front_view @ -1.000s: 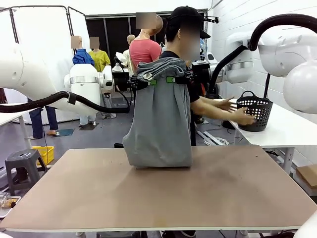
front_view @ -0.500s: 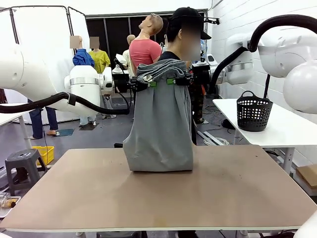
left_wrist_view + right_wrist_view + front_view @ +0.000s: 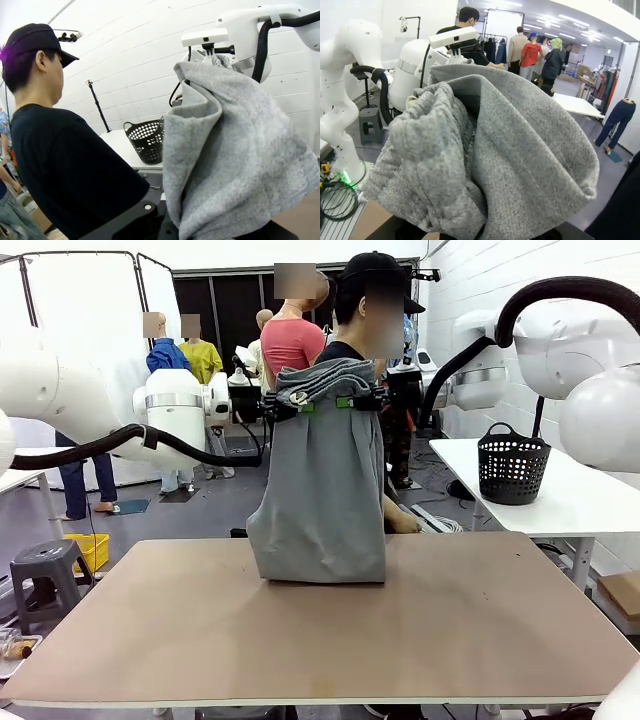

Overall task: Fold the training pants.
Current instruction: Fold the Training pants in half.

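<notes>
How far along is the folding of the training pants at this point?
Done: the training pants are picked up, the left pincer and right pincer each shut on the top edge. In hand: they hang upright, bottom edge resting on the table. Left: laying them down and folding; no finished fold lies flat yet.

text: none legible | labels: none | brands: none | numbers: none | signs: none

Bunched grey training pants hang close before the lens. Beyond them stands the other white arm, with people farther off.
</notes>
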Robot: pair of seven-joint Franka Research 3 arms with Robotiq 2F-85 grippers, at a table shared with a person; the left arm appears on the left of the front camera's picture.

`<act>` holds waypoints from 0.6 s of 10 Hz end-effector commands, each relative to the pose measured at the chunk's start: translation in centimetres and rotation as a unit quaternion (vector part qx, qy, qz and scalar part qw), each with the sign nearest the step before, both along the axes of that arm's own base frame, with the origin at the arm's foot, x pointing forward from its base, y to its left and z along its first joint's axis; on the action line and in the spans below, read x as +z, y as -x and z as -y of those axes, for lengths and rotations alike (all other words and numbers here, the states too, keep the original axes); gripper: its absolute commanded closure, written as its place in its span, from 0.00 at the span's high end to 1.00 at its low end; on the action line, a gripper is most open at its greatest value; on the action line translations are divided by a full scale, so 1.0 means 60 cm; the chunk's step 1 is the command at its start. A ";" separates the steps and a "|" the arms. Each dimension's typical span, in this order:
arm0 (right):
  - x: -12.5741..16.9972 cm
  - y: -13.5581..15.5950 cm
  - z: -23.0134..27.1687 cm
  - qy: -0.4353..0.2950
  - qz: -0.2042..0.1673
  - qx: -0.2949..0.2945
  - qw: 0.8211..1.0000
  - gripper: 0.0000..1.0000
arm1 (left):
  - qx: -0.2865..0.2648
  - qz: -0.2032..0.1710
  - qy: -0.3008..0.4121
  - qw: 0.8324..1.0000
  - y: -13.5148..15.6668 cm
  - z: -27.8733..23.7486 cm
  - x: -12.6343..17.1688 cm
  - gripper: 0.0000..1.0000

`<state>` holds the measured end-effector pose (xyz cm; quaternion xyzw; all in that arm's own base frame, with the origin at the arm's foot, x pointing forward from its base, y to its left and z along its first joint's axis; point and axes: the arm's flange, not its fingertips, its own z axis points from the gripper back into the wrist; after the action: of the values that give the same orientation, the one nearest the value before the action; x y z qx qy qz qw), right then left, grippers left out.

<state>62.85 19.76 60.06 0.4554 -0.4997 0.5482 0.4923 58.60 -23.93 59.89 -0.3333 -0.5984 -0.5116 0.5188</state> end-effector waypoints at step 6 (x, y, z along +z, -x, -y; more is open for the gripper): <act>-0.003 -0.083 -0.013 0.031 0.013 -0.033 0.999 0.00 | 0.018 0.006 0.004 1.000 -0.095 0.012 0.003 0.00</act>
<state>67.83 19.88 60.31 0.4182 -0.5141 0.5482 0.5102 64.16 -24.53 59.66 -0.3073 -0.6123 -0.5092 0.5209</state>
